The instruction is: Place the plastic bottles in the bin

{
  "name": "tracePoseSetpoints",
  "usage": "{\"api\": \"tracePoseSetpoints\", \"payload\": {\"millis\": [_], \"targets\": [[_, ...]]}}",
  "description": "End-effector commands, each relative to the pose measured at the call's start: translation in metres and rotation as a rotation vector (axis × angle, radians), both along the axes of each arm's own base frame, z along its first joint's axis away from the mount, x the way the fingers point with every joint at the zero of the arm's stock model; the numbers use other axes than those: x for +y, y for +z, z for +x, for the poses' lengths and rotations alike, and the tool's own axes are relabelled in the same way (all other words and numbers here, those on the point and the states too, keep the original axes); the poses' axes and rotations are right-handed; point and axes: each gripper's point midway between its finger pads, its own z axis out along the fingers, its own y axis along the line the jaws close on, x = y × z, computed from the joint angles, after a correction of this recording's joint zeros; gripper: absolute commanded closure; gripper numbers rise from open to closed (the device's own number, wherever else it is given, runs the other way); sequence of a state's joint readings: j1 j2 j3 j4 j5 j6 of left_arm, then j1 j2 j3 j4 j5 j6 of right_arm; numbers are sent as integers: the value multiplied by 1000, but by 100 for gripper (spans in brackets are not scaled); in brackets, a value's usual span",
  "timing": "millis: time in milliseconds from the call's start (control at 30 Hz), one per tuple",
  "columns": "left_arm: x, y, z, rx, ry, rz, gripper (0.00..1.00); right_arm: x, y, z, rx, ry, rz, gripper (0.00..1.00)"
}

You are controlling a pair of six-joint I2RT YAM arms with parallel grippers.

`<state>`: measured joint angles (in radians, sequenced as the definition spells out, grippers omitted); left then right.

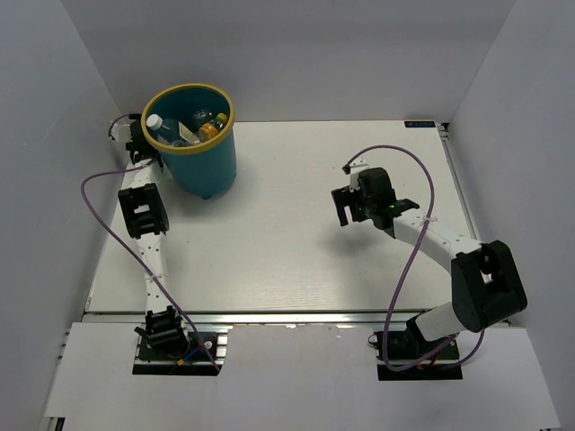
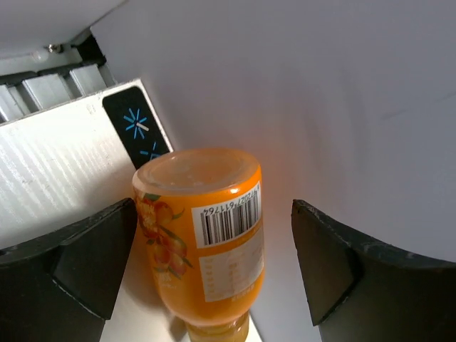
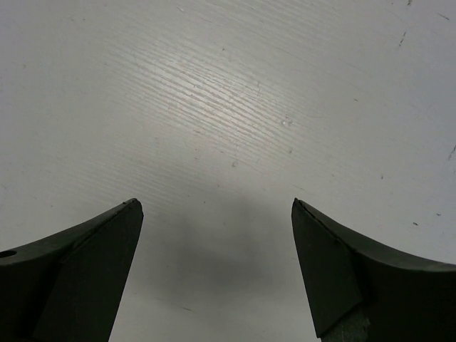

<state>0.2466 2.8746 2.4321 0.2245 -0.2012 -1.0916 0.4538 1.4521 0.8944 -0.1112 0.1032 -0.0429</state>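
most bottles (image 1: 184, 130) sit in the bin (image 1: 205, 166); one orange bottle (image 2: 203, 242) remains at far left, between the open left gripper (image 2: 214, 214); the right gripper (image 3: 217, 263) gapes empty.

white ribbed table (image 1: 287, 251); black blue-starred patch (image 2: 135, 128), perhaps a sticker

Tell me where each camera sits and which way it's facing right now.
Top external: above and behind the bases, looking down on the table and bin; left arm and right arm show.
Left wrist: by the bin, facing the far-left corner; open left fingers flank an orange bottle.
Right wrist: over mid-table, facing down; open right fingers show.
Shared: top and right wrist both see the table.
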Motion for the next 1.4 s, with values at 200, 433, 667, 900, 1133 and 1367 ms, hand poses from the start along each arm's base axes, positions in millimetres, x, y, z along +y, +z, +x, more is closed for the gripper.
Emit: {"api": "tracePoseSetpoints", "payload": {"millis": [200,433,667,900,1133,1367], "targets": [[-10,-24,-1,43,71,24,38,1,18,18,-54,-21,15,11],[-9,48,-16,22,62,98,84,2,21,14,-67,-11,41,11],[-11,143,-55,-21,65,189,100,4,34,7,-102,3,79,11],[5,207,-139,0,202,243,100,7,52,-5,-137,29,144,11],[14,292,-201,26,320,331,100,7,76,-15,-186,35,195,11],[19,338,-239,73,386,378,100,15,90,-31,-194,79,273,11]]}}
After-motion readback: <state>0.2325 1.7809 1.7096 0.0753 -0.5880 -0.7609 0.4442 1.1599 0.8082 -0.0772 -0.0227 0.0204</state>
